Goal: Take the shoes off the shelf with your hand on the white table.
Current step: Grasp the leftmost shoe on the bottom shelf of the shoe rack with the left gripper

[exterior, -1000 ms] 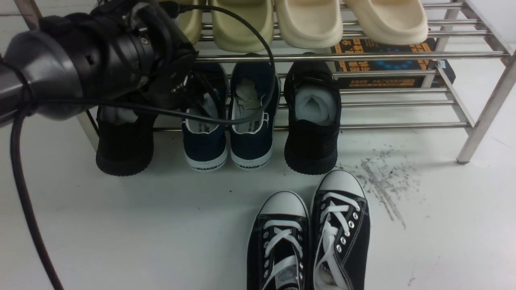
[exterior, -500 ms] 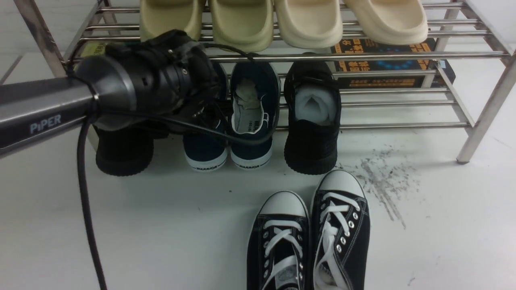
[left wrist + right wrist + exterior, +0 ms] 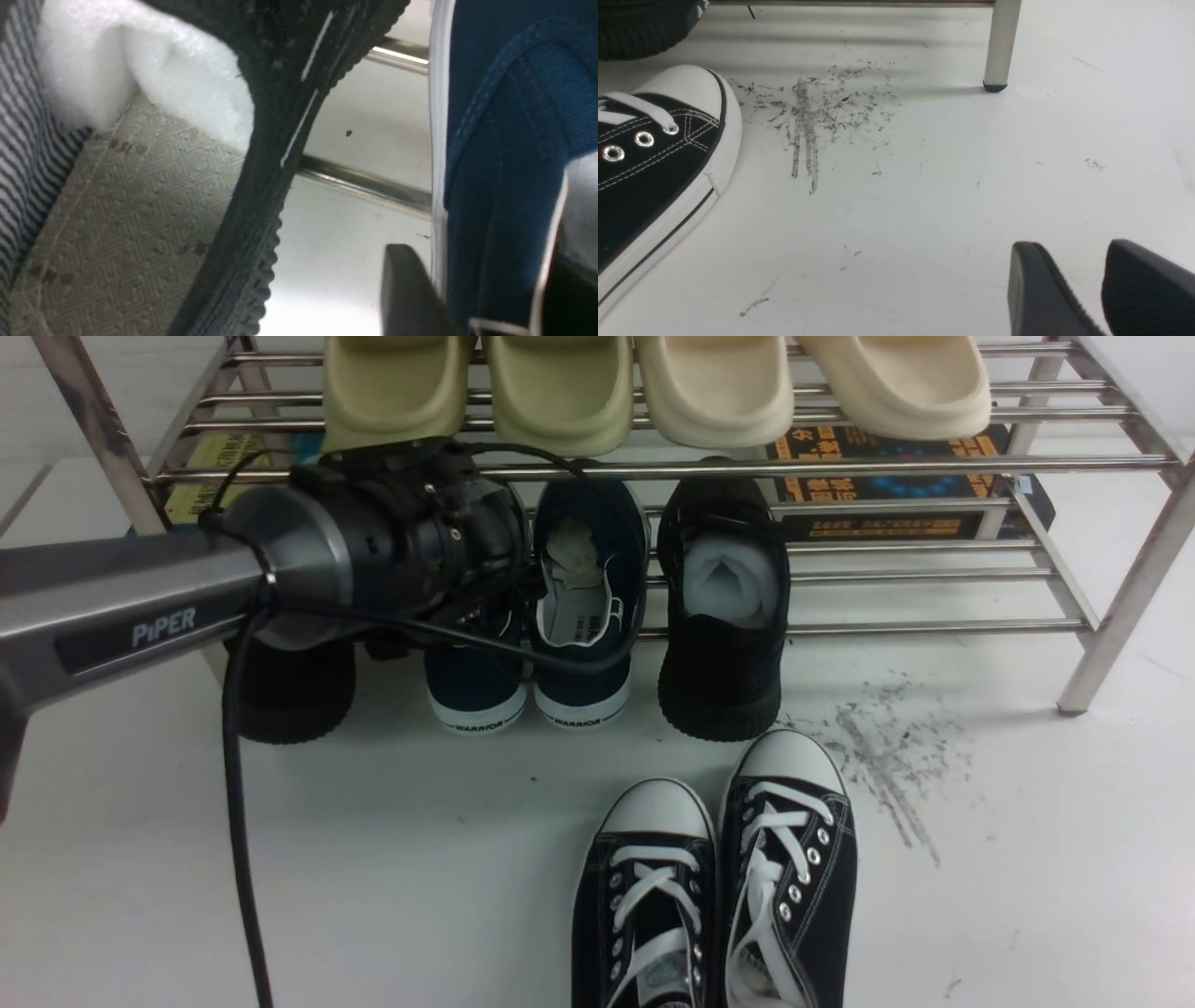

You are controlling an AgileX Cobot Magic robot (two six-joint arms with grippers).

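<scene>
Left arm (image 3: 140, 607) is in from the left, its bulky black wrist hanging right over the left one of the navy shoes (image 3: 583, 681). That pair sits side by side on the bottom tier of the shelf (image 3: 840, 469), heels poking out over the front bar towards us. It stands between two black knit sneakers (image 3: 724, 653). The right navy shoe shows crumpled paper in its mouth, while the wrist covers most of the left one.

Down at the wrist camera, the left gripper (image 3: 486, 298) is at the side wall of that navy shoe. One flat black finger (image 3: 406, 289) stands just outside the wall by the white trim. A dark shape sits inside the shoe's mouth, too dim to name. Whether it has clamped the wall or only straddles it, I cannot tell. The black sneaker next door, with white foam in it, fills the other half of that view.

Right gripper (image 3: 1078, 252) hovers low over the white table (image 3: 373, 859), tips a little apart, nothing between them. It is near the grey scuff marks (image 3: 887, 756) and a shelf leg (image 3: 999, 46).

Out front on the table stands a pair of black lace-up sneakers (image 3: 719, 896), toes close to the shelf. Beige slippers (image 3: 653, 383) line the top tier.
</scene>
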